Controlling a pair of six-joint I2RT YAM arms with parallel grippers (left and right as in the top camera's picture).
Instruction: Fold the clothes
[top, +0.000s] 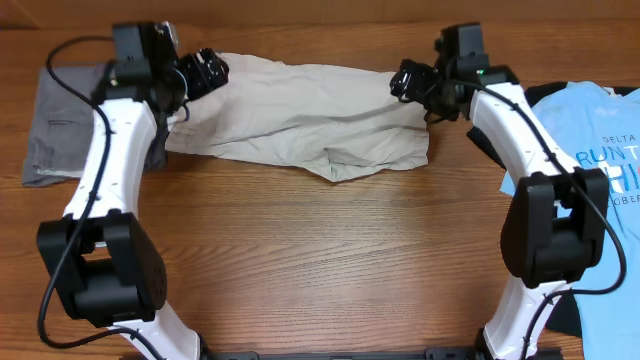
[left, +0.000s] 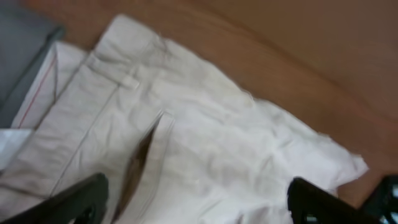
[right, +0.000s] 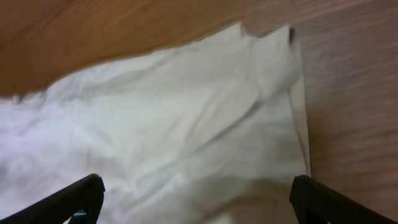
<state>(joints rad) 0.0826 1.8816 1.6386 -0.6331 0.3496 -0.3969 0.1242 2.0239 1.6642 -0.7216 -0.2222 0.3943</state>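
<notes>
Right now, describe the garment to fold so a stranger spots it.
On the wooden table, look midway along the far edge. The beige trousers lie spread sideways there, creased. They are pale khaki, unlike the grey trousers left and the blue printed T-shirt right.

Seen from above, we lose the left end of the beige trousers (top: 300, 115) beneath the left gripper (top: 205, 72), and their far right corner beneath the right gripper (top: 412, 82). The left arm (top: 105, 165) covers part of the grey trousers (top: 50, 125). The blue T-shirt (top: 585, 160) runs off the right edge, its print cut short. Both wrist views are blurred, with the left fingers (left: 81, 198) and right fingers (right: 74, 196) clipped by the lower edge.
</notes>
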